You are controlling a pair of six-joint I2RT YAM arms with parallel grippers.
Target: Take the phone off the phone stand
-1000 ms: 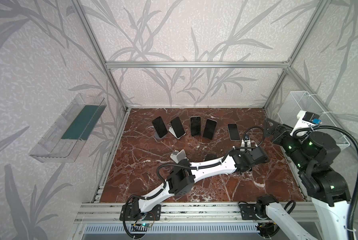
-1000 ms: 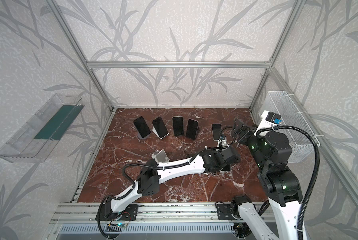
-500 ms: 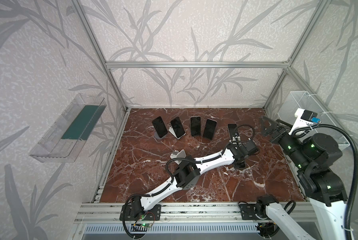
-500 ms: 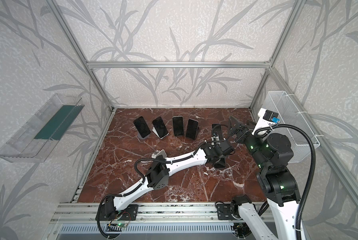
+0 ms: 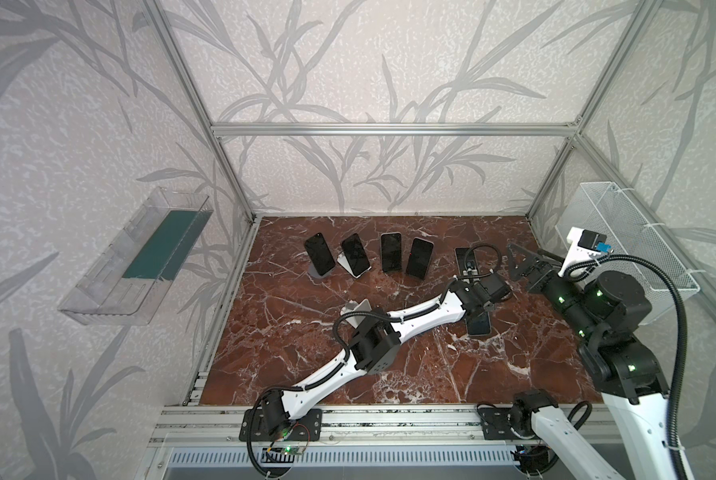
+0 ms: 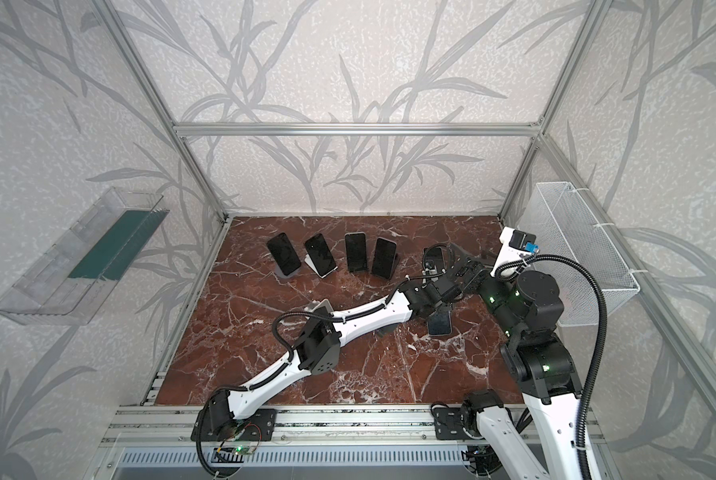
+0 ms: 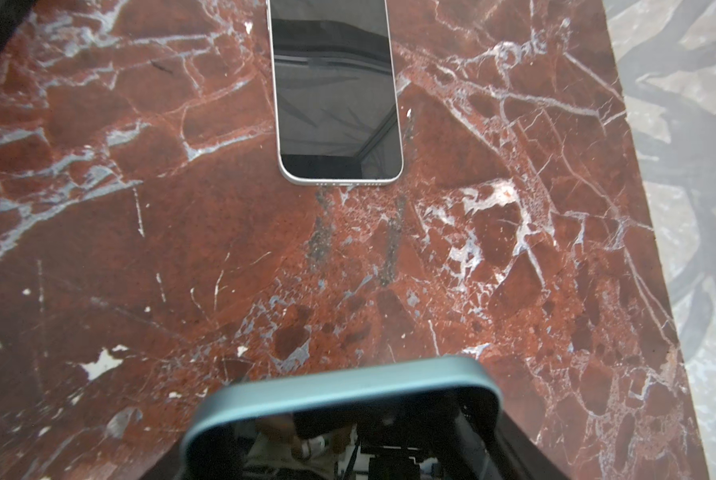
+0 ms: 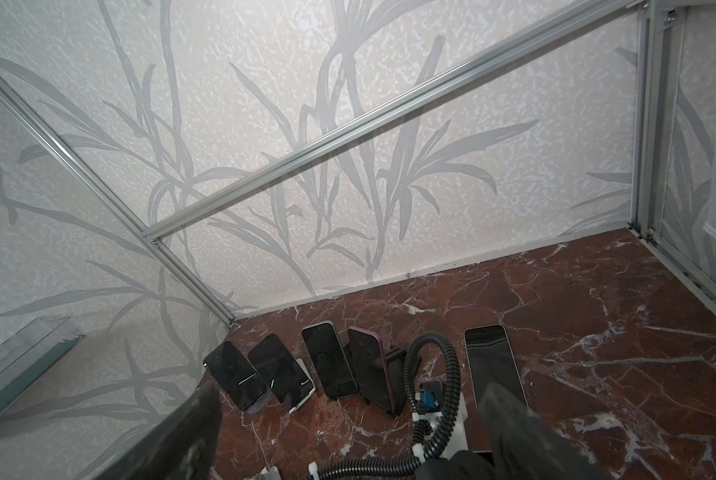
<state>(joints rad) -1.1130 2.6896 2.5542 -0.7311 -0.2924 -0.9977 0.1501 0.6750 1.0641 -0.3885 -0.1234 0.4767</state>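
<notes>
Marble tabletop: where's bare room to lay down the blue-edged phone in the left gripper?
Widest bare red marble tabletop: between the left gripper with its blue-edged phone and the front rail. Also left of the left arm and the empty pale stand. Crowded: the back row of four propped dark phones, the flat white-edged phone, the open right gripper.

Blue-edged phone (image 5: 479,323), dark screen up, gripped in my left jaws at three o'clock over the tabletop (image 5: 431,374); pale grey phone stand (image 5: 358,309) well apart at its nine o'clock.
</notes>
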